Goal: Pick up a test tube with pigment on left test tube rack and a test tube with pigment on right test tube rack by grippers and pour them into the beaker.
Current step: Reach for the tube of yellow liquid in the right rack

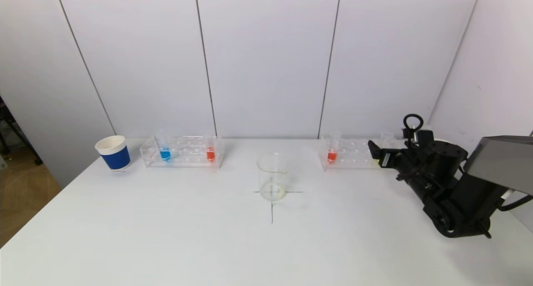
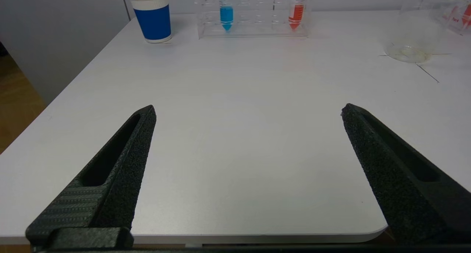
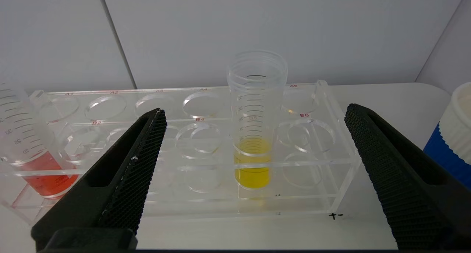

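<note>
The left rack (image 1: 183, 157) holds a blue-pigment tube (image 1: 165, 152) and a red-pigment tube (image 1: 210, 153). The glass beaker (image 1: 272, 177) stands at table centre on a cross mark. The right rack (image 1: 354, 156) holds a red-pigment tube (image 1: 332, 155) and a yellow-pigment tube (image 3: 254, 161). My right gripper (image 1: 375, 153) is open and empty in front of the right rack's right end. In the right wrist view the gripper (image 3: 254, 109) has the yellow tube centred between its fingers, a little beyond the tips. My left gripper (image 2: 248, 111) is open and empty, well above the table's near left part, out of the head view.
A blue paper cup (image 1: 113, 152) stands left of the left rack. Another blue cup (image 3: 454, 131) stands just right of the right rack. White wall panels rise right behind both racks. The table's front edge (image 2: 220, 238) lies under the left gripper.
</note>
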